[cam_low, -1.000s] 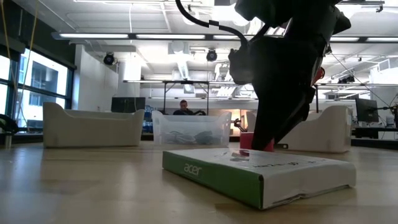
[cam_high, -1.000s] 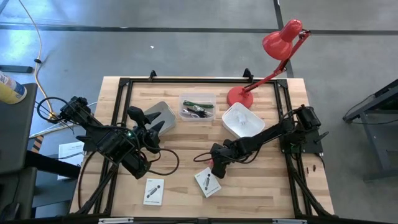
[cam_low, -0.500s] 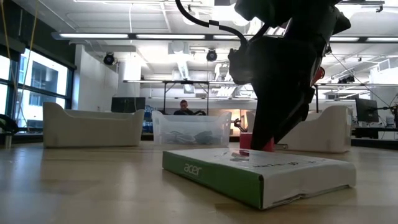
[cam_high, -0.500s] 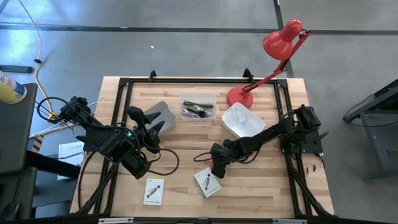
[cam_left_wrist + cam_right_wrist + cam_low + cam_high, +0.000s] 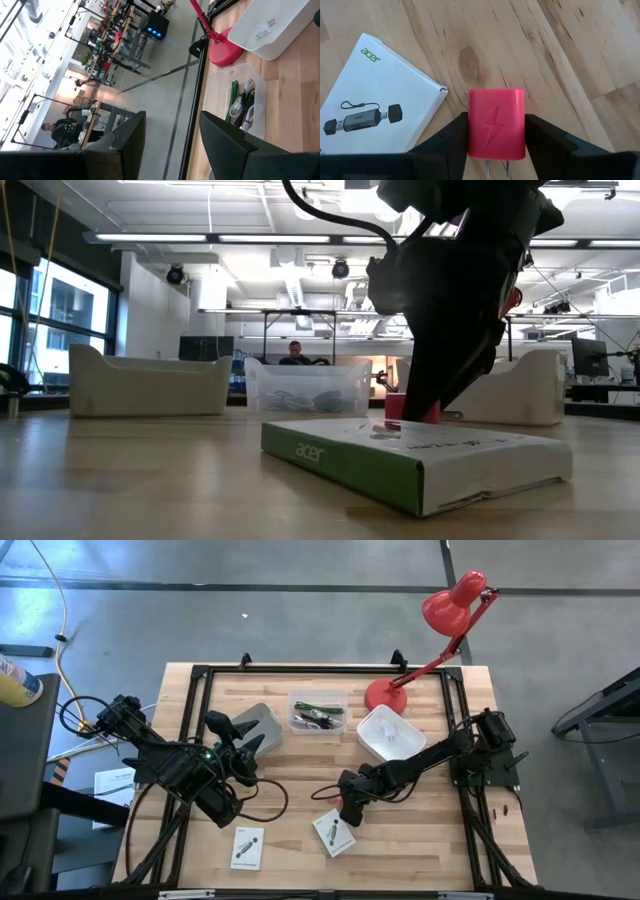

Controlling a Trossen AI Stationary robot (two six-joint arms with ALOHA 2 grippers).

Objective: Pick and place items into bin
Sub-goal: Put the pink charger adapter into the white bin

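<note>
A small pink piece (image 5: 496, 124) with a lightning mark sits between the fingers of my right gripper (image 5: 341, 805), low over the table's middle. A flat white card box (image 5: 370, 95) lies just beside it on the wood, and a second one (image 5: 247, 848) lies near the front edge. The clear bin (image 5: 318, 710) at the far middle holds a green cable (image 5: 234, 95) and other coiled cables. My left gripper (image 5: 240, 736) hangs open and raised at the table's left, pointing toward that bin with nothing between its fingers (image 5: 125, 135). My right gripper pinches the pink piece by its two opposite flat sides (image 5: 470, 131) between the two fingers. The fingers come slanting down from the table's right. The marked face shows upward and the metal prongs (image 5: 495, 170) point back toward the wrist. Whether it is clear of the wood I cannot tell.
A grey bin (image 5: 258, 724) stands left of the clear bin and a white bin (image 5: 388, 733) right of it. The red desk lamp (image 5: 385, 693) has its base at the far right. A black frame rims the table.
</note>
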